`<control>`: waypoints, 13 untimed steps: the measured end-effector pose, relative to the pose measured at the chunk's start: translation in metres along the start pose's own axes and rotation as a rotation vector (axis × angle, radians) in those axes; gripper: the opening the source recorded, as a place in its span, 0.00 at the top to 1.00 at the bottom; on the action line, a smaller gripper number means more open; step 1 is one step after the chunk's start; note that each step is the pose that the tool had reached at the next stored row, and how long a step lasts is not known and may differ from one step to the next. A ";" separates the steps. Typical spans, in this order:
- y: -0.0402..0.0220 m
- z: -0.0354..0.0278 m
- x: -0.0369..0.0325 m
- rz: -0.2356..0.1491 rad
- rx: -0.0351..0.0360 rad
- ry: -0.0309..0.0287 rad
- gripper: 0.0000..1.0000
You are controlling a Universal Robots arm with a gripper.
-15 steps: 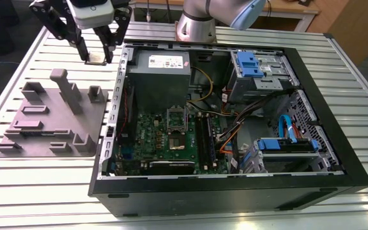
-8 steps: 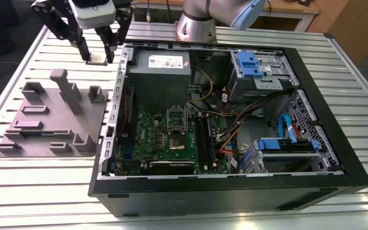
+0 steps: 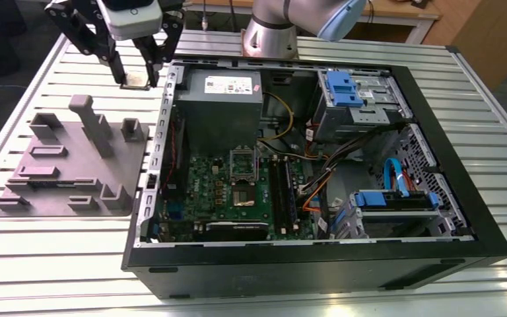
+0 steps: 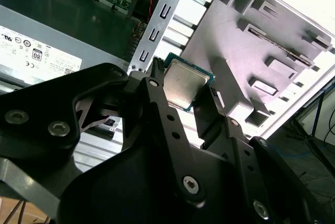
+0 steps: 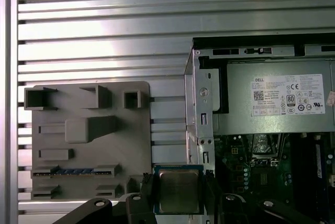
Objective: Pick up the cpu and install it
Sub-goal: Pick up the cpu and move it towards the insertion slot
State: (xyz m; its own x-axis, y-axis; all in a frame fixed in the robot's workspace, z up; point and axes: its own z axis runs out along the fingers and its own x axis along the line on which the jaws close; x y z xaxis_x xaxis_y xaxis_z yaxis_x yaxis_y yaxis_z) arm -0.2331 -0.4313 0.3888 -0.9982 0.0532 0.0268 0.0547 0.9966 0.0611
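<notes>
Currently, the cpu [image 5: 179,190] is clamped flat in the gripper [image 3: 136,83], held above the counter [image 3: 42,264] between the open computer case [image 3: 324,267] and the grey fixture tray [image 3: 60,165].

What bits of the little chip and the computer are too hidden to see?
- The cpu underside: it faces away from the camera in both wrist views.
- The cpu's gripped sides: in the second wrist view they are covered by the black fingers of the end effector.
- The motherboard socket: it is too small in the exterior view to make out its pins.
</notes>
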 end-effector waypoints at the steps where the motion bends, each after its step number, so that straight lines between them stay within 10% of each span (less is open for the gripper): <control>1: 0.0000 0.0000 -0.0003 0.000 0.0000 0.0000 0.53; 13: 0.0002 -0.0001 -0.0035 0.000 0.0000 0.0000 0.53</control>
State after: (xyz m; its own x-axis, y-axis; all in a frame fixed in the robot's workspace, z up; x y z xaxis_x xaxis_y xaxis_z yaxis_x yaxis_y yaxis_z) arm -0.2296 -0.4313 0.3888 -0.9982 0.0532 0.0268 0.0547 0.9966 0.0611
